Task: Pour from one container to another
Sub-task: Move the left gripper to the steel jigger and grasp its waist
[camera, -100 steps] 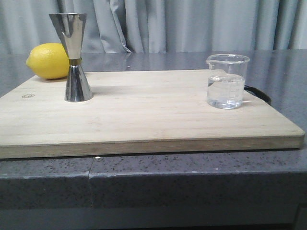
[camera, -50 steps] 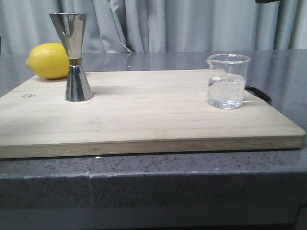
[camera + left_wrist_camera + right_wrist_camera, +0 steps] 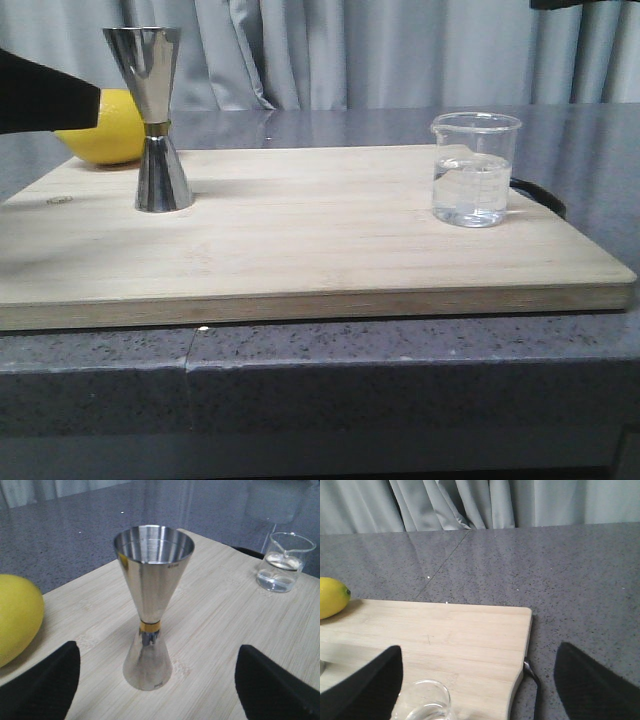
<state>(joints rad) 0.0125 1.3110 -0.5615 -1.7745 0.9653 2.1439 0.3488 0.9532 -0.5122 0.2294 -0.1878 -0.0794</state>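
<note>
The steel hourglass jigger [image 3: 152, 120] stands upright at the far left of the wooden board [image 3: 310, 240]. The clear glass beaker [image 3: 474, 170], about half full of clear liquid, stands at the board's right end. My left gripper [image 3: 157, 682] is open, and the jigger [image 3: 150, 605] stands between and just beyond its fingertips, untouched. In the front view one of its fingers [image 3: 55, 100] reaches in from the left edge at the height of the jigger's upper cone. My right gripper [image 3: 477, 685] is open above the beaker [image 3: 422, 702], which shows only its rim near one finger.
A yellow lemon [image 3: 115, 140] lies on the board's back left corner, partly covered by the left finger. A black strap [image 3: 532, 675] hangs at the board's right edge. The board sits on a grey speckled counter [image 3: 400, 370], with curtains behind.
The left gripper's dark finger has entered the front view from the left and now covers part of the lemon. A dark part of the right arm appeared at the top right. Jigger and beaker are unmoved.
</note>
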